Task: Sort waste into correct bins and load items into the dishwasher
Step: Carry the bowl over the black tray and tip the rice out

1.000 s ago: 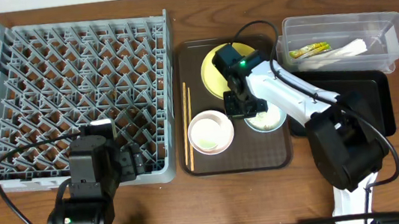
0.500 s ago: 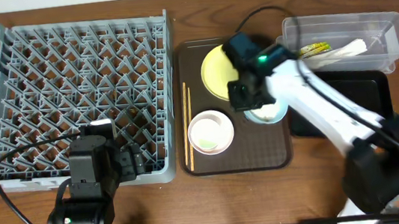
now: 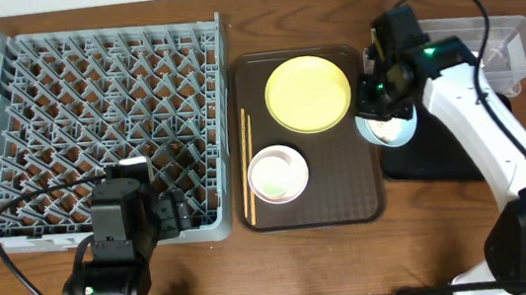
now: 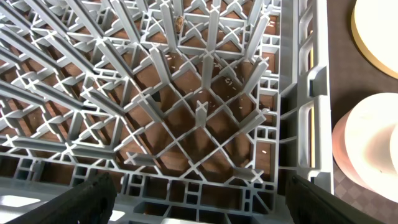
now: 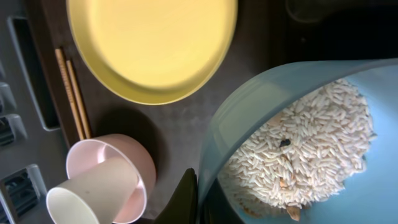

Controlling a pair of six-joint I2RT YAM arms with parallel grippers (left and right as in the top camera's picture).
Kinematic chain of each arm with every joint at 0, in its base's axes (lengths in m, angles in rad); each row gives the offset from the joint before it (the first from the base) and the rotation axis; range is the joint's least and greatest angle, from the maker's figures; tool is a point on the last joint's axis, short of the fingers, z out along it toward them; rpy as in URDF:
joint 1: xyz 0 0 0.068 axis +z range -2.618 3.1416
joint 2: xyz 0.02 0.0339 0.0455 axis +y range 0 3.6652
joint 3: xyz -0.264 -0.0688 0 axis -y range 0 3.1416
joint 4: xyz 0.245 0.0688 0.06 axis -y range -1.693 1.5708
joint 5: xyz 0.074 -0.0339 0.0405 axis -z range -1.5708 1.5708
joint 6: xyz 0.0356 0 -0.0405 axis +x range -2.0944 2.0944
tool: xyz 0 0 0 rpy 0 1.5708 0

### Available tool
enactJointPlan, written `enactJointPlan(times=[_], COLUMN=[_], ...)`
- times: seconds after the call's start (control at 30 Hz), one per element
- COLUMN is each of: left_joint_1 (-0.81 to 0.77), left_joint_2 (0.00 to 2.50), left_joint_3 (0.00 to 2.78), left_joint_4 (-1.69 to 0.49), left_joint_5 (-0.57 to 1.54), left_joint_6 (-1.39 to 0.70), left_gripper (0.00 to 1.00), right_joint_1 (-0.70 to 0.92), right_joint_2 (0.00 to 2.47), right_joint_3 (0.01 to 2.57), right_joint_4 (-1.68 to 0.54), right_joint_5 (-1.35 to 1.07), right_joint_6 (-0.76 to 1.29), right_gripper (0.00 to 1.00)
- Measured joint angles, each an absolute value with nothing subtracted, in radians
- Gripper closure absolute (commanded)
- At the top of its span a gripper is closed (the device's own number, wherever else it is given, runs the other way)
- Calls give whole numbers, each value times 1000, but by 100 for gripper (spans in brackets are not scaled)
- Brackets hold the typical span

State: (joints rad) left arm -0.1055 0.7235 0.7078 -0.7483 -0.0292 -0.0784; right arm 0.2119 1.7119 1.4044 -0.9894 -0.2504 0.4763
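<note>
My right gripper (image 3: 385,112) is shut on the rim of the light blue bowl (image 3: 387,130) and holds it over the left edge of the black tray (image 3: 462,150). The bowl (image 5: 298,143) holds white rice scraps with dark bits (image 5: 311,146). The yellow plate (image 3: 308,94), the pinkish-white bowl (image 3: 278,174) with the white cup (image 5: 87,196) in it, and the chopsticks (image 3: 246,164) lie on the brown serving tray. The clear tub (image 3: 509,40) is partly behind the right arm. My left gripper (image 4: 199,202) is open over the grey dish rack (image 3: 91,117) near its front right corner.
The brown serving tray (image 3: 349,207) sits between the rack and the black tray. The right arm stretches across the black tray and the tub. A black cable arcs over the table's far right side.
The right gripper has lifted the blue bowl off the serving tray and carried it right, to the black tray's left edge. The yellow plate is now uncovered. The left arm has not moved.
</note>
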Motion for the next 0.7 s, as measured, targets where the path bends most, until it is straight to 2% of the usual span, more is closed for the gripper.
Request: enactJointPlan(times=[0.3, 0.7], left_joint_1=[-105, -105], left_joint_2=[723, 723], left_joint_3=[708, 707], left_joint_4=[-748, -748], left_joint_5=[-29, -29], left_joint_6=[-78, -78], left_gripper=[10, 10], right_joint_1=[23, -152], right_joint_2=[1712, 1712], right_joint_3=[1179, 1147], right_joint_4=[-787, -799], right_joint_5=[-483, -737], right_joint_6=[453, 350], right_gripper=[99, 99])
